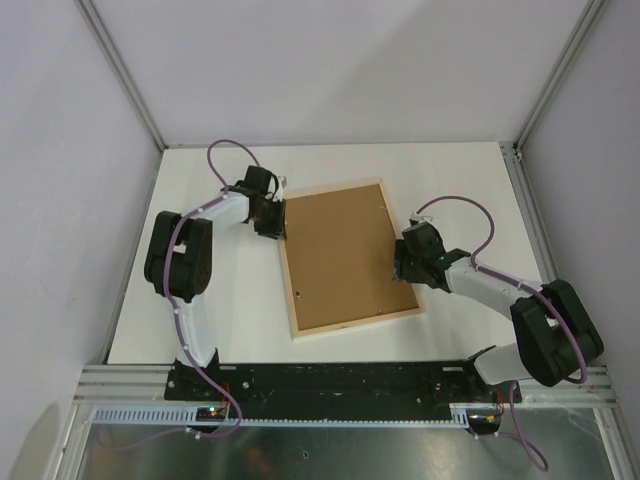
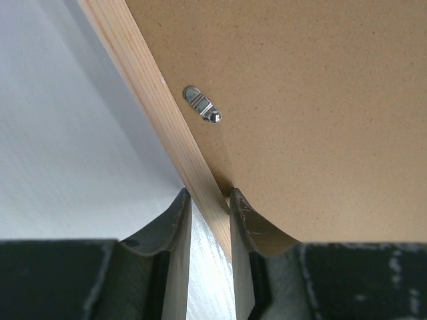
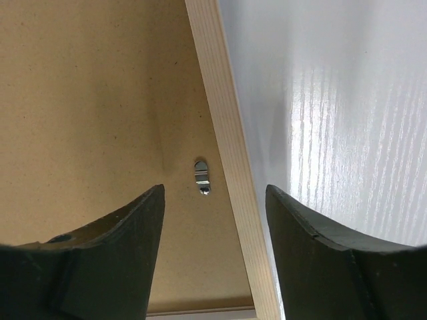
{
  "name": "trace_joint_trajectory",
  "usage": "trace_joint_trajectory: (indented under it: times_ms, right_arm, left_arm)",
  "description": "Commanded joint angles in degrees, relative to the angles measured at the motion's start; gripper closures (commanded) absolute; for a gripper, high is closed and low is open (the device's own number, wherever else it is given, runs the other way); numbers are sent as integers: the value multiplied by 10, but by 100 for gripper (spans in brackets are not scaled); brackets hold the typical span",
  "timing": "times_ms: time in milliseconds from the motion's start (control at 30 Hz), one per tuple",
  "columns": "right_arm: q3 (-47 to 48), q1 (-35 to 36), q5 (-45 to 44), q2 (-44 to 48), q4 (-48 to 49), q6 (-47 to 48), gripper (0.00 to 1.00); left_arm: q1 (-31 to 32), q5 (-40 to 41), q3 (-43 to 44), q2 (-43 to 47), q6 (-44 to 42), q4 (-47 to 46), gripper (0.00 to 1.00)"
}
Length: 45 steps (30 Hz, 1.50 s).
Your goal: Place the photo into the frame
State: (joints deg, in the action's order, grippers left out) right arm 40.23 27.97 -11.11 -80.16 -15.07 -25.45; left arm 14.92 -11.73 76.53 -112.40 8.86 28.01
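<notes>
On the left of the white table [image 1: 250,325], the left gripper [image 1: 270,222] is closed on the frame [image 1: 355,323]. In its wrist view the two fingers [image 2: 170,227] are pressed against either face of the pale wooden left side, with a small metal turn clip [image 2: 202,105] just ahead on the board. The frame is laid flat in the middle of the table, back upward and a little askew, and its opening is filled by a plain brown backing board [image 1: 345,255]. The photo is not seen in any view; it may be lying under the board, but that cannot be told. On the right, the right gripper [image 1: 403,262] is held open over the frame's right side. The wood and a second turn clip [image 3: 201,177] are seen between the spread fingers [image 3: 120,247], and neither finger appears to touch them.

The frame is judged light and stiff, though its thin sides could be racked or marked by a hard squeeze. It is best taken across a wooden side, as is done on the left, not by the board. The board looks thin and may flex if it is pried at one corner. The clips are small and would need a fingertip push sideways.

No brand, label or writing can be read on the wood, board or clips.
</notes>
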Motion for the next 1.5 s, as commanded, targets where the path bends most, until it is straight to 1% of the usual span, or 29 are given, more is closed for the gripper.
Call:
trace_joint_trajectory:
  times_ms: [0,167,300,400,467,533,633,700,767,867,933,1067,1167,1200,1267,1367,1467]
  right_arm:
    - [-1,3,-14,-6,20,-12,36]
    - [-1,3,-21,-21,27,-14,41]
    - [-1,2,-20,-31,33,-13,50]
    - [-1,2,-22,-35,33,-13,52]
    - [-1,2,-23,-37,33,-13,56]
    - [-1,2,-25,-39,32,-13,63]
    - [-1,3,-28,-39,28,-15,78]
    - [-1,4,-28,-39,27,-16,85]
    - [-1,4,-29,-38,25,-17,90]
    - [-1,4,-29,-37,24,-20,93]
    - [-1,4,-28,-37,23,-22,94]
    - [-1,5,-28,-37,24,-27,94]
    - [-1,6,-27,-35,26,-29,94]
    - [-1,6,-27,-36,27,-30,94]
    - [-1,6,-26,-35,29,-30,95]
    - [0,6,-22,-36,34,-30,95]
    - [0,6,-20,-37,36,-29,95]
  left_arm:
    - [-2,3,20,0,-41,4,100]
    - [-2,1,20,2,-39,3,100]
    - [-2,-1,19,3,-39,3,100]
    - [-2,0,19,5,-39,4,100]
    - [-2,-1,20,5,-38,3,100]
    - [-2,-1,20,6,-37,3,100]
    - [-2,0,21,7,-32,2,100]
    - [-2,3,23,6,-26,3,100]
    - [-2,4,27,6,-17,4,100]
    - [-3,4,32,9,1,4,99]
    - [-2,-4,34,15,15,3,89]
    - [-2,-14,28,43,47,3,55]
    - [-2,-2,5,77,79,4,40]
    - [-2,5,-11,94,90,3,36]
    - [5,33,-46,129,121,4,33]
    - [18,76,-114,181,159,5,31]
    - [41,105,-167,219,179,6,31]
